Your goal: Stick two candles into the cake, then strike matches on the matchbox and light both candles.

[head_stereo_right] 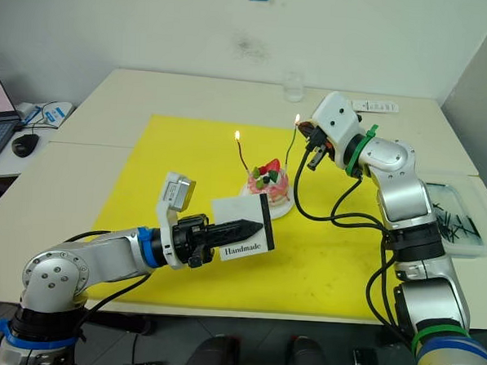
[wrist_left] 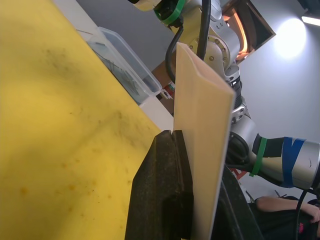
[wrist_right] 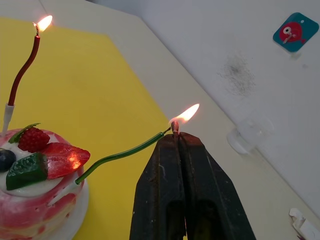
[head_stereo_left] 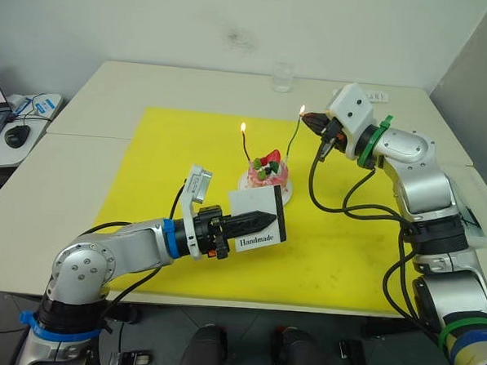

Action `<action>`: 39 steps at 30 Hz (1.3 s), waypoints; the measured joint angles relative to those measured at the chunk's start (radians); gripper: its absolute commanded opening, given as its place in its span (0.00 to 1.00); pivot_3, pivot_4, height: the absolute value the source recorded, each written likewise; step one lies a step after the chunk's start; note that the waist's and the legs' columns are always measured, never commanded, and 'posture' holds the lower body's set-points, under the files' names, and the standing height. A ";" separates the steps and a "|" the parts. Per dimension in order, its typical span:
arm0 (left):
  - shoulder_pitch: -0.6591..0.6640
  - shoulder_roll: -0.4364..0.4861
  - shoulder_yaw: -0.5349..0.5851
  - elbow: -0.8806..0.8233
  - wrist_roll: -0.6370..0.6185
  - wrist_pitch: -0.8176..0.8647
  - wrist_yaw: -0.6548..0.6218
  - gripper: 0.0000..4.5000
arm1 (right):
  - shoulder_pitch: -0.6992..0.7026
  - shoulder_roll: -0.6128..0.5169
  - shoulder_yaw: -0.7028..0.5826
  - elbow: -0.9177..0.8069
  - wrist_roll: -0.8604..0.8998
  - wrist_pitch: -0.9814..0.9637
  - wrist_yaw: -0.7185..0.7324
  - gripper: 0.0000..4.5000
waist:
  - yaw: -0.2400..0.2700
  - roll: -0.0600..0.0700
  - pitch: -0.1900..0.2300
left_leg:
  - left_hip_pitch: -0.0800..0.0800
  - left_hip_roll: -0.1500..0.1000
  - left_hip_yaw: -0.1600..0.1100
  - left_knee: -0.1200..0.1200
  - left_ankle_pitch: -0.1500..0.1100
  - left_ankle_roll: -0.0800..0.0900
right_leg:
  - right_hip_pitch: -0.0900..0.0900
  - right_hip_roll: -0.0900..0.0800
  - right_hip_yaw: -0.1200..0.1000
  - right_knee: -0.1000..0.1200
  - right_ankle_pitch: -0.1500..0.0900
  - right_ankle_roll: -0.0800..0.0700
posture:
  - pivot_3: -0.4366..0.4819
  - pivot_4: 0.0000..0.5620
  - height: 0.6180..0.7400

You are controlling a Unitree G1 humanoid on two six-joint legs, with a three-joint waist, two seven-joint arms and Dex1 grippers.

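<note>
Two thin wavy candles stand in the small round pink layered cake (head_stereo_left: 266,176) on its white plate, at the middle of the yellow mat (head_stereo_left: 164,137). In front of the cake, the left gripper (head_stereo_left: 262,220) has its jaws clamped flat on the white rectangular "Handmade" matchbox (head_stereo_left: 258,218), held upright just beside the plate; judged light, stiff card, it is well gripped across its broad faces, though a harder squeeze could crush it. Rising from the cake's left side, the dark red candle (wrist_right: 22,67) burns at its tip. The green candle (wrist_right: 122,154) leans from the cake's right side toward the right gripper (wrist_right: 176,136), whose jaws are pinched tight on a short burning match (wrist_right: 175,127), flame at the green wick. Both candles look very slender, bendable and easily snapped; handle only low on the stem, near the cake. The match is brittle and burning close to the fingertips, so heat there is a risk.
</note>
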 measured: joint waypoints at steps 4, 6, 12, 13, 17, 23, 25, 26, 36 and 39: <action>0.000 0.000 0.000 0.001 0.003 0.000 -0.003 0.00 | 0.000 -0.006 0.000 0.006 -0.001 -0.003 -0.001 0.01 | 0.000 0.000 0.000 | 0.000 0.000 0.000 0.000 0.000 0.000 | 0.000 0.000 0.000 0.000 0.000 0.000 | 0.48 0.27 1.00; -0.003 0.000 0.000 0.004 0.009 0.000 -0.004 0.00 | 0.000 -0.008 0.000 0.008 -0.001 -0.003 -0.001 0.01 | 0.000 0.000 0.000 | 0.000 0.000 0.000 0.000 0.000 0.000 | 0.000 0.000 0.000 0.000 0.000 0.000 | 0.48 0.27 1.00; -0.007 0.000 0.000 0.007 0.015 0.000 -0.008 0.00 | 0.000 -0.016 -0.001 0.008 -0.003 -0.005 -0.001 0.01 | 0.000 0.000 0.000 | 0.000 0.000 0.000 0.000 0.000 0.000 | 0.000 0.000 0.000 0.000 0.000 0.000 | 0.48 0.27 1.00; -0.007 0.000 0.000 0.007 0.015 0.000 -0.010 0.00 | 0.000 -0.020 -0.001 0.008 -0.003 -0.005 -0.002 0.01 | 0.000 0.000 0.000 | 0.000 0.000 0.000 0.000 0.000 0.000 | 0.000 0.000 0.000 0.000 0.000 0.000 | 0.48 0.27 1.00; -0.007 0.000 0.000 0.007 0.015 0.000 -0.023 0.00 | 0.012 -0.041 -0.006 0.000 -0.003 0.000 -0.005 0.01 | 0.000 0.000 0.000 | 0.000 0.000 0.000 0.000 0.000 0.000 | 0.000 0.000 0.000 0.000 0.000 0.000 | 0.48 0.27 1.00; -0.007 0.014 -0.010 -0.004 0.032 0.001 -0.048 0.00 | 0.113 -0.086 -0.039 -0.089 0.002 0.048 -0.012 0.01 | 0.002 0.000 0.000 | -0.001 0.000 0.000 0.000 0.000 0.000 | -0.001 0.000 0.000 0.000 0.000 0.000 | 0.48 0.27 1.00; -0.006 0.021 -0.015 -0.011 0.055 0.002 -0.064 0.00 | 0.162 -0.119 -0.053 -0.132 0.005 0.076 -0.010 0.01 | 0.002 0.000 0.000 | -0.002 -0.001 0.000 0.000 0.000 0.000 | -0.001 0.000 0.000 0.000 0.000 0.000 | 0.48 0.27 1.00; -0.005 0.027 -0.021 -0.022 0.078 0.001 -0.078 0.00 | 0.197 -0.139 -0.071 -0.165 0.009 0.093 -0.006 0.01 | 0.003 0.000 0.000 | -0.002 -0.001 0.000 0.000 0.000 0.000 | -0.001 0.000 0.000 -0.001 0.000 0.000 | 0.48 0.27 1.00; -0.017 0.017 -0.145 -0.164 0.456 -0.156 -0.248 0.00 | 0.483 -0.284 -0.278 -0.365 0.035 0.274 -0.055 0.01 | 0.004 0.000 0.000 | -0.001 0.000 0.001 -0.001 0.000 0.000 | -0.001 0.000 0.000 -0.001 -0.001 -0.001 | 0.48 0.27 1.00; -0.019 0.014 -0.183 -0.169 0.567 -0.211 -0.288 0.00 | 0.567 -0.311 -0.341 -0.367 0.015 0.279 -0.101 0.01 | 0.004 0.000 0.000 | -0.001 -0.001 0.002 0.000 0.000 0.000 | -0.002 0.000 0.001 -0.001 -0.001 -0.001 | 0.48 0.27 1.00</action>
